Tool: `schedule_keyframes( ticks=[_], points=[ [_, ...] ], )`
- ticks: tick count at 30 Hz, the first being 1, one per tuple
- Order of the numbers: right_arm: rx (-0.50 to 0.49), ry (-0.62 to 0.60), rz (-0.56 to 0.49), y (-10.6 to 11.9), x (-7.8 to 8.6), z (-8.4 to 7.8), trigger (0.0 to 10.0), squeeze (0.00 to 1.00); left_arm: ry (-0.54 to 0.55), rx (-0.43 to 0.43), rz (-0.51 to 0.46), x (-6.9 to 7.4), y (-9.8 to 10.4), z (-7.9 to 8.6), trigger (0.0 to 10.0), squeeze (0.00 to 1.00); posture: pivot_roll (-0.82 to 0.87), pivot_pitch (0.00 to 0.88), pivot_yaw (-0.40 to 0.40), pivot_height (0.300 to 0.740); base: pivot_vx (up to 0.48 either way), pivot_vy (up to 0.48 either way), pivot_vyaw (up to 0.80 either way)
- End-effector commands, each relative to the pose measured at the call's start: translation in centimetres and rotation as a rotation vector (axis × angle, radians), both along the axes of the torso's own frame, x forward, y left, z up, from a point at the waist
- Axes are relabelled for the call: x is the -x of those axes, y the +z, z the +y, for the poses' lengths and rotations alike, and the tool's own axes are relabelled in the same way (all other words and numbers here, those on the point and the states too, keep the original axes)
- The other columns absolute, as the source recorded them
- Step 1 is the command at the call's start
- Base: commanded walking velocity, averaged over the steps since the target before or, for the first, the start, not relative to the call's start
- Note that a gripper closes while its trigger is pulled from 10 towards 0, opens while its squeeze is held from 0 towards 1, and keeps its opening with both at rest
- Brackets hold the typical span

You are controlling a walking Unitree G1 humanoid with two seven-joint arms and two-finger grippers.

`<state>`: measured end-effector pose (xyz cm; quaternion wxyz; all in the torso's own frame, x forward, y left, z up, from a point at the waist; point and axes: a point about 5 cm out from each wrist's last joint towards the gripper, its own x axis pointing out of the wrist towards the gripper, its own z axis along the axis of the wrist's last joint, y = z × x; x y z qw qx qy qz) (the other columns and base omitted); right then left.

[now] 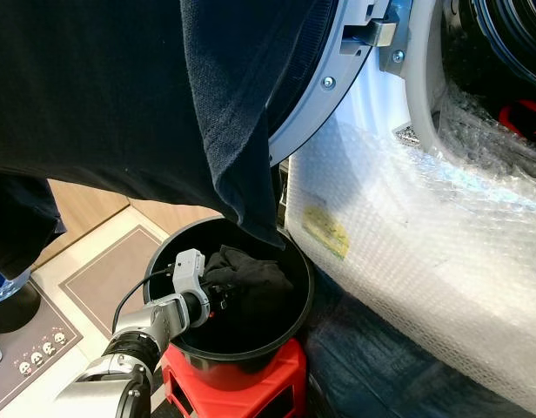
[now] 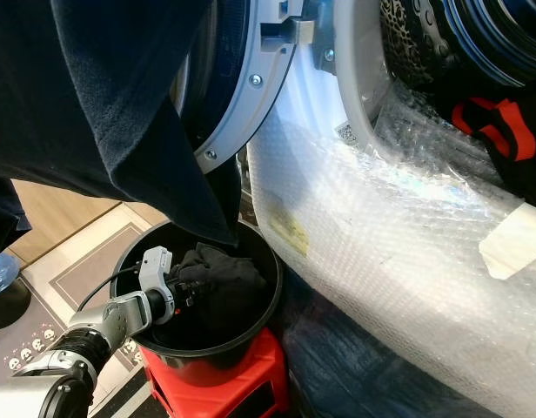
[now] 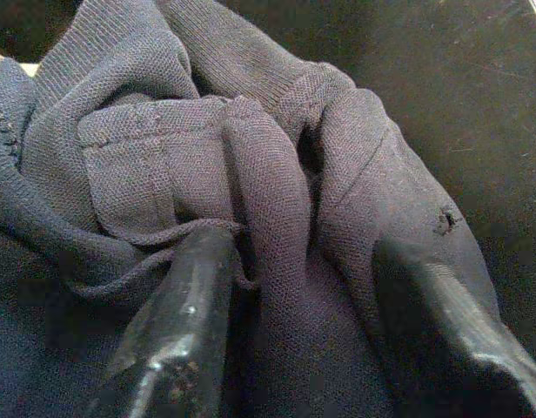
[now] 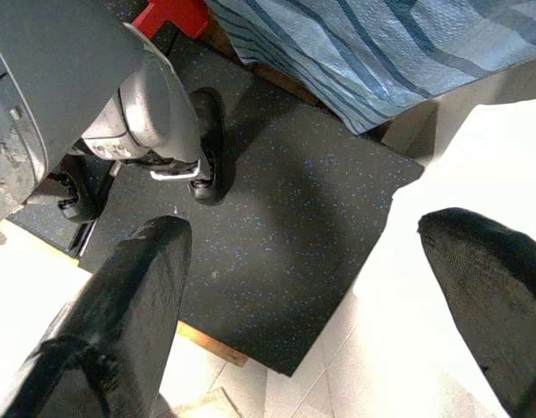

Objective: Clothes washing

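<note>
Dark cloth drapes across the head camera at 11 o'clock. Below, the left gripper, fingers apart, straddles a fold of the shirt bunched in the bucket. Right gripper hangs idle, fingers spread.

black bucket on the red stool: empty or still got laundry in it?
Not empty. A crumpled dark garment lies inside the black round bucket on the red plastic stool, with the left gripper open, its fingers straddling a fold of it.

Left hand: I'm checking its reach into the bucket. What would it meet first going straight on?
The left hand would first meet the dark crumpled garment; its open fingers already straddle a fold.
</note>
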<state>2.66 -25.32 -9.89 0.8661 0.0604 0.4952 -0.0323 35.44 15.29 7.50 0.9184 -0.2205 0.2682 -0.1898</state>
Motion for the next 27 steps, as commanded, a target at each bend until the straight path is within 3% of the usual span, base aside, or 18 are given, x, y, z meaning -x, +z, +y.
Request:
schedule_keyframes(
  ticks=[1,27],
  points=[
    [-0.007,-0.006,0.032,-0.15,0.98,0.15,10.0,0.0,0.013,-0.023,0.053,0.8,-1.27,0.8,0.0,0.0,-0.19,0.193,-0.049,0.74,0.0,0.0,0.0],
    [-0.016,-0.007,0.014,-0.17,0.57,0.53,10.0,0.0,0.005,-0.032,0.046,0.8,-1.21,1.0,0.0,0.0,-0.19,0.192,-0.047,0.74,0.0,0.0,0.0]
  ],
)
